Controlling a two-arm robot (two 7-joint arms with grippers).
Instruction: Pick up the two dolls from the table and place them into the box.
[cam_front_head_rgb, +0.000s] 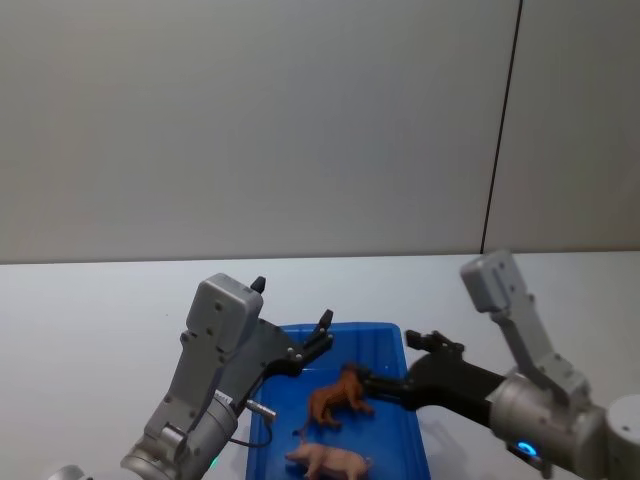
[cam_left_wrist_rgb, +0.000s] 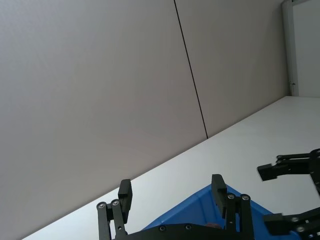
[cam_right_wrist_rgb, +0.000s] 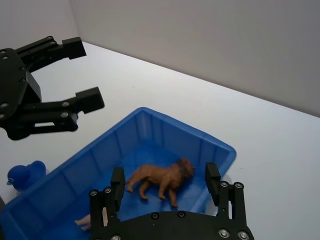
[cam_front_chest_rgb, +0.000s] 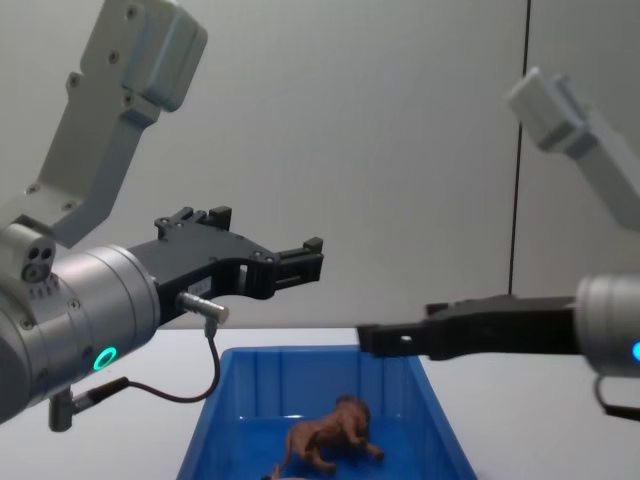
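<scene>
The blue box (cam_front_head_rgb: 414, 400) sits on the white table (cam_front_head_rgb: 100, 300) between my arms. Both dolls are inside it. The brown lion (cam_front_head_rgb: 335, 397) stands near the box's middle, and the pale pink pig (cam_front_head_rgb: 330, 462) lies closer to me. My left gripper (cam_front_head_rgb: 292, 301) hangs open and empty above the box's far left corner. My right gripper (cam_front_head_rgb: 390, 358) is open and empty over the right rim, just beside the lion's head. In the right wrist view the lion (cam_right_wrist_rgb: 155, 176) stands below my open fingers (cam_right_wrist_rgb: 118, 180), with the pig (cam_right_wrist_rgb: 85, 221) partly hidden. The chest view shows the lion (cam_front_chest_rgb: 330, 435) below both grippers.
A small blue toy duck (cam_right_wrist_rgb: 22, 176) sits on the table just outside the box's wall (cam_right_wrist_rgb: 75, 170). White tabletop stretches around the box (cam_front_chest_rgb: 300, 385). A plain wall with a dark vertical seam (cam_front_head_rgb: 500, 150) rises behind the table.
</scene>
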